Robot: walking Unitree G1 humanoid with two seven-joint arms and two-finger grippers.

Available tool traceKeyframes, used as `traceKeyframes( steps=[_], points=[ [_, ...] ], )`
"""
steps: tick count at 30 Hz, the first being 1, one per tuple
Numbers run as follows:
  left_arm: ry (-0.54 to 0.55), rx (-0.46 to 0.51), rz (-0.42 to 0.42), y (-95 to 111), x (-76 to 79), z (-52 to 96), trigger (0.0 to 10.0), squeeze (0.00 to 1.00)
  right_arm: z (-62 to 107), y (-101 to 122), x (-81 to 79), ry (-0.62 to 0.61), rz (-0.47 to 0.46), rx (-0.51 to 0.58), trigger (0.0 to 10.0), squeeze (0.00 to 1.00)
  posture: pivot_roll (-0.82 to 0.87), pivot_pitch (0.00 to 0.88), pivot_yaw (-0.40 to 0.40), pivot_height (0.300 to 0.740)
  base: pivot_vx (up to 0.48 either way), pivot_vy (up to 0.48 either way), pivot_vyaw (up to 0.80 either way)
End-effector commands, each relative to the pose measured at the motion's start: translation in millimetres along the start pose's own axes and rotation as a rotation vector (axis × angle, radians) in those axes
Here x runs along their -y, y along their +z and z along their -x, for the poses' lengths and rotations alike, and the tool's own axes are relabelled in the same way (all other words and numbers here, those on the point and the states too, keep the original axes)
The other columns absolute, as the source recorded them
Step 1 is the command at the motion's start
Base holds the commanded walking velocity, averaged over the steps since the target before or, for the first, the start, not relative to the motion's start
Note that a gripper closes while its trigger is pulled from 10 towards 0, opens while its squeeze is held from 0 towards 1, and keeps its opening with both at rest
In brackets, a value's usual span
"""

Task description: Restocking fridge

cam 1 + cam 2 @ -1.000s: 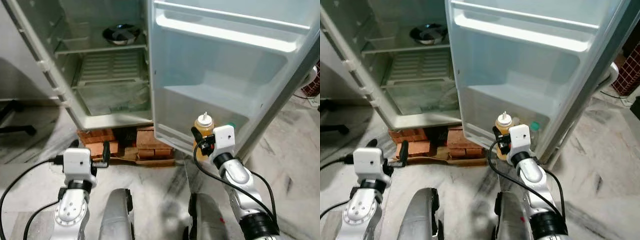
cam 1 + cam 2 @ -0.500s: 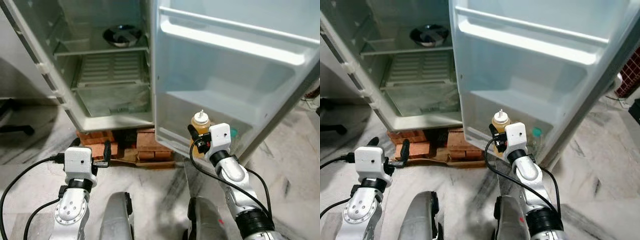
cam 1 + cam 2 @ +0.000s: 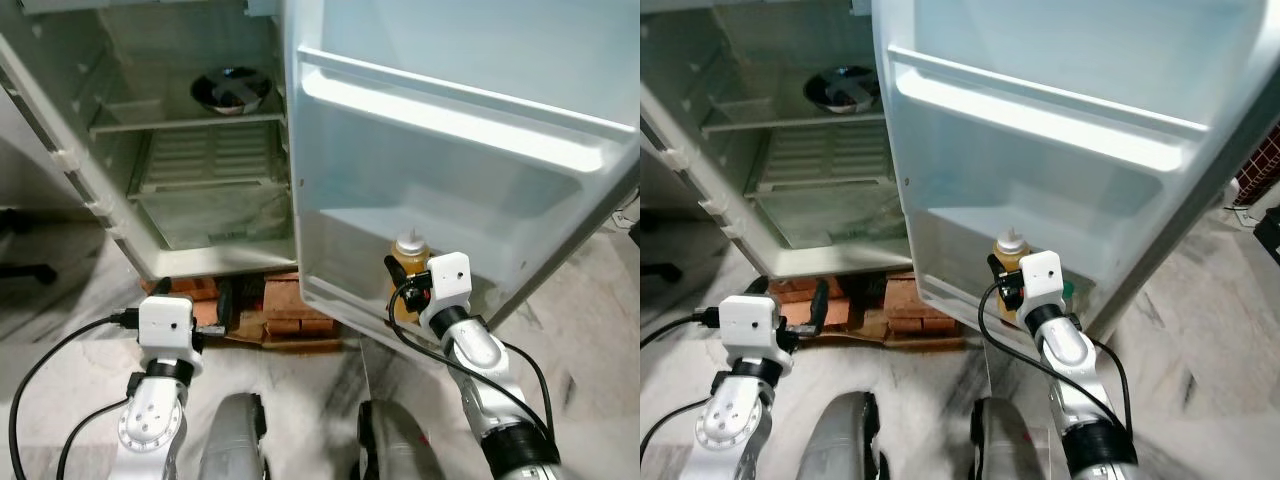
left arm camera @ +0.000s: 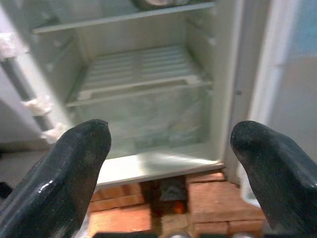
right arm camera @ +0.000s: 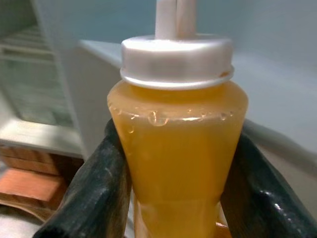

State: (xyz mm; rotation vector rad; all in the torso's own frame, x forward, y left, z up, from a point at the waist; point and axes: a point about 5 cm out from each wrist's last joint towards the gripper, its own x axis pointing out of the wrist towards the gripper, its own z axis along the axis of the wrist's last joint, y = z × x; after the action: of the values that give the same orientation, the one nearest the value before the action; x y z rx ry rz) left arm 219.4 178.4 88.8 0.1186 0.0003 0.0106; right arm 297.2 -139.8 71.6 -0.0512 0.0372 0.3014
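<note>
Bottle (image 5: 177,148) in right claw (image 5: 173,193), droplets close-up.

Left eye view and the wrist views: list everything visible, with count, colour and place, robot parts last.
Fridge: one, white, door open, standing on bricks.
Fridge door: one, white, swung open before the robot's right side.
Bowl: one, dark metal, on the upper shelf inside the fridge.
Squeeze bottle: one, amber liquid with white cap, upright at the door's lowest shelf.
Bricks: several, red, under the fridge.
Floor: grey marbled.
Left pincer: black fingers open, holding nothing, facing the fridge interior.
Right pincer: black fingers shut on the squeeze bottle.
</note>
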Motion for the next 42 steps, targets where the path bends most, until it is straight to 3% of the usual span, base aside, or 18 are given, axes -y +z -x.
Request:
traceKeyframes(
  steps=[1, 10, 23, 28, 36, 42],
  points=[
    [0.007, -0.011, -0.006, -2, -0.6, 1.8, 10.0, 0.00, -1.2, 5, -0.7, 0.013, 0.003, 0.024, 10.0, 0.00, 0.04, 0.116, 0.014, 0.618, 0.000, 0.000, 0.00],
    [0.010, -0.022, -0.008, -4, 0.6, 3.6, 10.0, 0.00, 1.0, 2, -4.8, 0.050, -0.014, 0.015, 10.0, 0.00, 0.04, 0.123, 0.009, 0.618, 0.000, 0.000, 0.00],
    [0.015, -0.023, -0.015, -4, 1.2, 2.7, 10.0, 0.00, -1.6, 3, -7.9, 0.073, -0.013, 0.018, 10.0, 0.00, 0.04, 0.118, 0.006, 0.538, 0.000, 0.000, 0.00],
    [0.020, -0.019, -0.018, -4, 0.9, 2.3, 10.0, 0.00, -2.6, 3, -8.6, 0.074, -0.014, 0.015, 10.0, 0.00, 0.04, 0.119, 0.007, 0.538, 0.000, 0.000, 0.00],
    [0.051, -0.090, -0.045, -9, -1.9, 8.6, 10.0, 0.00, -18.5, 9, -27.2, 0.116, 0.001, 0.040, 10.0, 0.00, 0.07, 0.163, 0.018, 0.538, 0.000, 0.000, 0.00],
    [0.087, -0.124, -0.061, -10, -10.2, 23.6, 10.0, 0.00, -38.8, 19, -37.0, 0.141, -0.009, 0.040, 10.0, 0.00, 0.10, 0.218, 0.005, 0.538, 0.000, 0.000, 0.00]
  ],
)
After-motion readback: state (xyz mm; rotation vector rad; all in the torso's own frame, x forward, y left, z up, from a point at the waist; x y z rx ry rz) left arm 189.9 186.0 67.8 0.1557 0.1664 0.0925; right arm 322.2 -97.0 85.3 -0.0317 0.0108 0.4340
